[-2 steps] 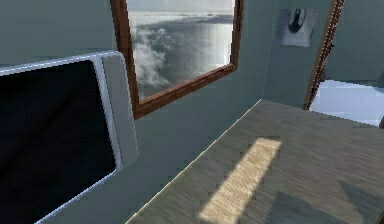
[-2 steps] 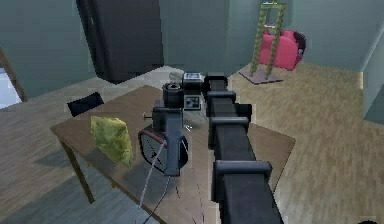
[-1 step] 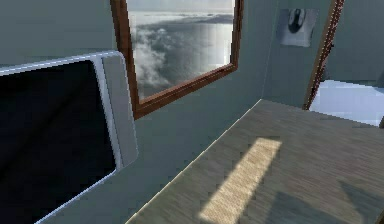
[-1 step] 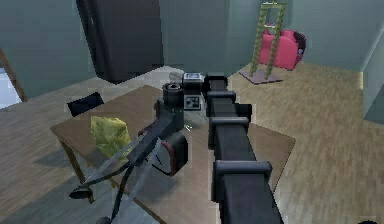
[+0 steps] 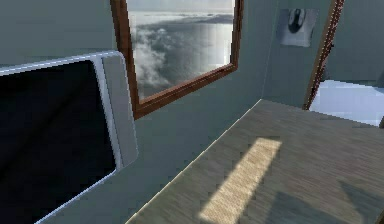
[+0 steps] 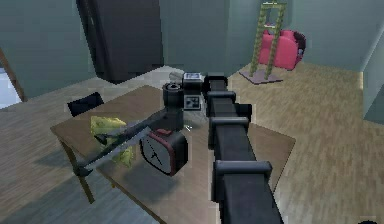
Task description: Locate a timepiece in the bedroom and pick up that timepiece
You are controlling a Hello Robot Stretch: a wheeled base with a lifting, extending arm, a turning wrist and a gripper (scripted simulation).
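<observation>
Dark arm [image 6: 232, 140] outstretched over table [image 6: 272, 145], claw [image 6: 92, 160] leftward

A home's room, with a wall television [image 5: 55, 130], a wood-framed window [image 5: 180, 45], a wooden table [image 6: 278, 143] and a dark cabinet [image 6: 120, 35].

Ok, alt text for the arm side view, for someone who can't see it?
The robot's dark arm reaches over a brown table, its claw by a red-cased alarm clock; whether it holds the clock cannot be told. A yellow object lies on the table, a dark cabinet behind.
</observation>
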